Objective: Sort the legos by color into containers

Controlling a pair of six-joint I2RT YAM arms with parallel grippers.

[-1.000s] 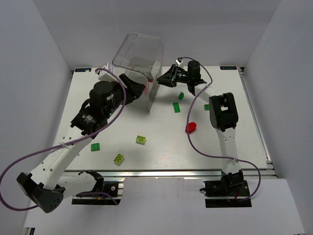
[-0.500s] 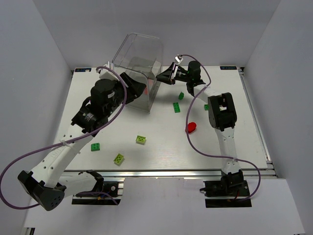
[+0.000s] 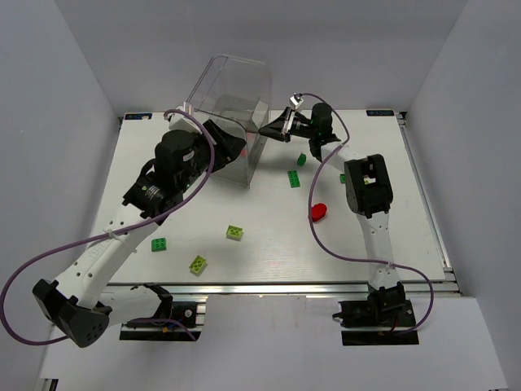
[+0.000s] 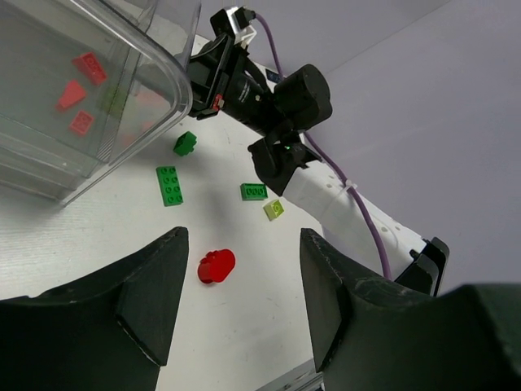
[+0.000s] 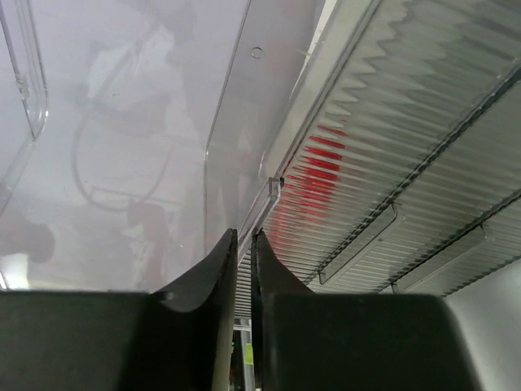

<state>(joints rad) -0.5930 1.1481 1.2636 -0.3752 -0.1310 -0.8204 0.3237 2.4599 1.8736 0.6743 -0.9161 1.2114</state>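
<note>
Some red legos [image 4: 88,67] sit in the container [image 3: 232,85]. Green ones [image 3: 293,178] and a red piece [image 3: 319,213] lie mid-worktop [image 3: 269,252]. My left jaws gape empty, my right jaws are nearly shut.

A clear plastic box [image 3: 230,90] holding red bricks [image 4: 88,68] is seen at the far side, while green bricks [image 3: 293,178], yellow-green bricks [image 3: 235,233] and one red piece [image 3: 318,212] are scattered loose nearby.

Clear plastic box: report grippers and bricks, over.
Left fingers open beside the clear plastic box. Right fingers pinched on its edge. Red bricks inside; green bricks, yellow-green bricks, one red piece loose on table. Nothing blocking.
</note>
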